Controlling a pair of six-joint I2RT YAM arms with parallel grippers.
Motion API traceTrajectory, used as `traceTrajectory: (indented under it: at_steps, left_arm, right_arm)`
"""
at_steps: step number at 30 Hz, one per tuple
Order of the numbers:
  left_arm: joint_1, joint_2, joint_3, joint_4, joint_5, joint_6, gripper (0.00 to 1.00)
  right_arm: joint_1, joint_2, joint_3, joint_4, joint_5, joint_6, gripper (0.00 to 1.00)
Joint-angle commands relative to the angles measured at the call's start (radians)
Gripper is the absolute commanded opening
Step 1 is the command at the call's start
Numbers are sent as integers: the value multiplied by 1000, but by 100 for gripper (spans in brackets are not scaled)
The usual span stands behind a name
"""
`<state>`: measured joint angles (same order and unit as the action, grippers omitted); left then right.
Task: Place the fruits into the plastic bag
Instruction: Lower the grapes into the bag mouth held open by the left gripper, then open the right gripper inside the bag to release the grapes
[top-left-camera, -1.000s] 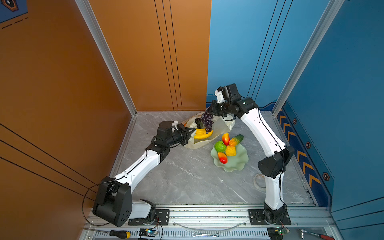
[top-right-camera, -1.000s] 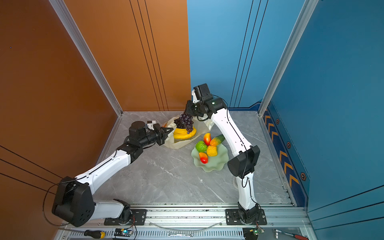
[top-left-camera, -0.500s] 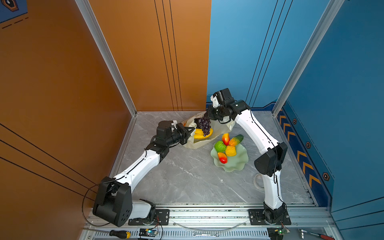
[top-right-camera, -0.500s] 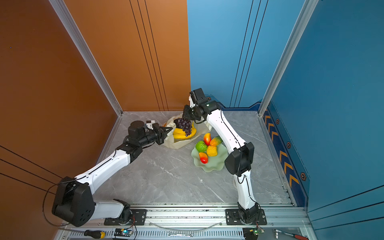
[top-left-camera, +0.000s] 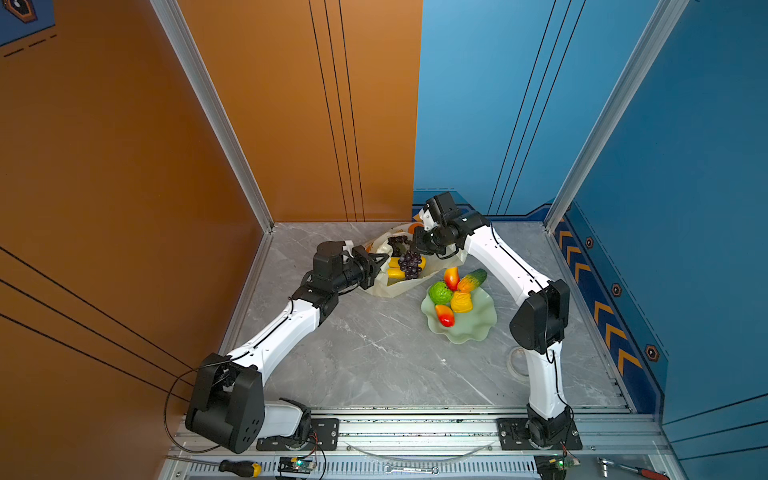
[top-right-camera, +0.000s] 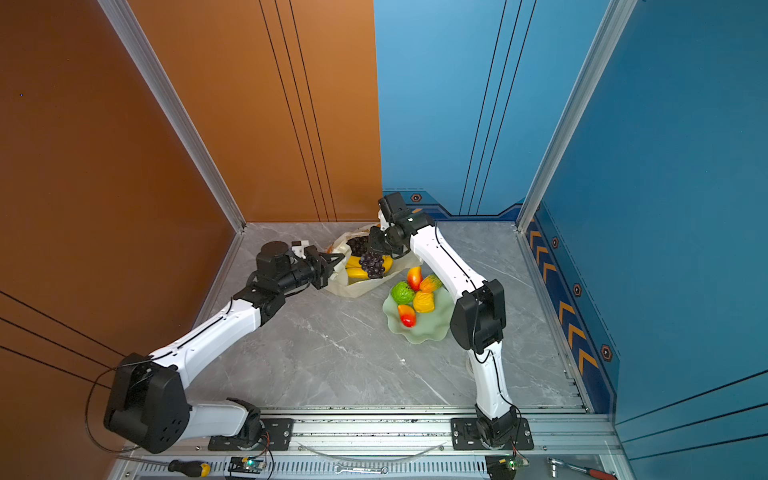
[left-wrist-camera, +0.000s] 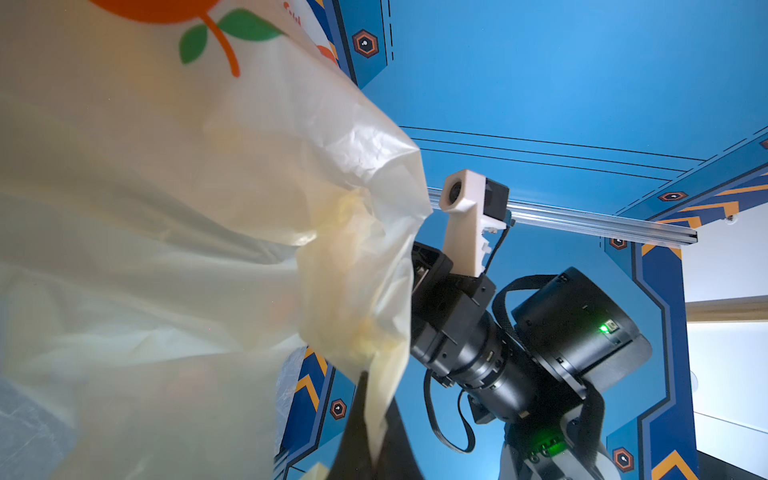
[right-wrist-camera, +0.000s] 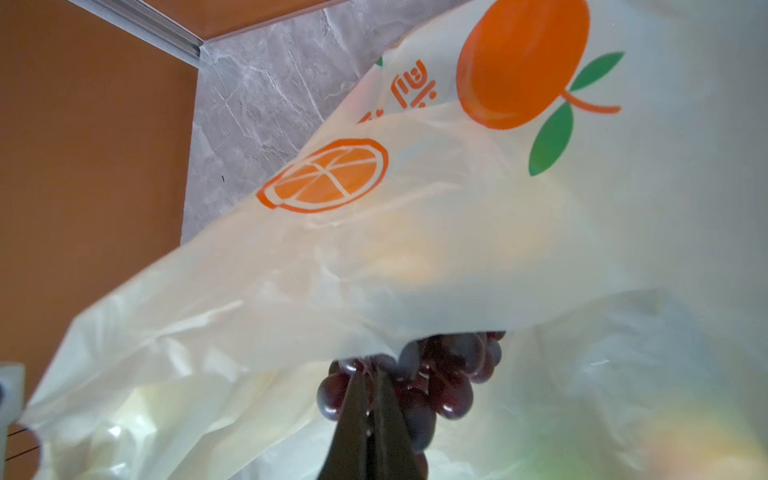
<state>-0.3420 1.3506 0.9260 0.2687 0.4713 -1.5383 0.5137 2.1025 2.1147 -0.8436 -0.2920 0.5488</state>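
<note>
Your left tool (top-left-camera: 379, 262) pinched the bag (top-left-camera: 397, 289) rim, mouth held open. Your right tool (top-left-camera: 417, 250) pinched a grape cluster (top-left-camera: 410, 264) over the bananas (top-left-camera: 394, 273) inside. Best bet: lower past the rim, then release. Five fruits waited in the dish (top-left-camera: 478, 332).

We see orange lettering (right-wrist-camera: 413, 89) printed on the plastic bag (right-wrist-camera: 415, 257) beside its orange fruit pictures (right-wrist-camera: 523, 62), but it is too partial and inverted for us to read.
</note>
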Motion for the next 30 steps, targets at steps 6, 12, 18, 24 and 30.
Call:
traceTrajectory:
  at_steps: [6, 12, 18, 24, 30]
  left_arm:
    - [-14, -8, 27, 9, -20, 3, 0]
    - [-12, -10, 24, 10, -20, 1, 0]
    - [-9, -18, 9, 10, -19, 1, 0]
    - [0, -30, -9, 10, -20, 0, 0]
    - [10, -46, -25, -4, -20, 4, 0]
  right_arm:
    - [9, -51, -77, 83, -10, -13, 0]
    - [22, -22, -87, 118, -23, 9, 0]
    - [34, 28, -88, 158, -50, 43, 0]
    - [50, 62, -90, 201, -76, 75, 0]
    - [60, 98, -93, 249, -110, 112, 0]
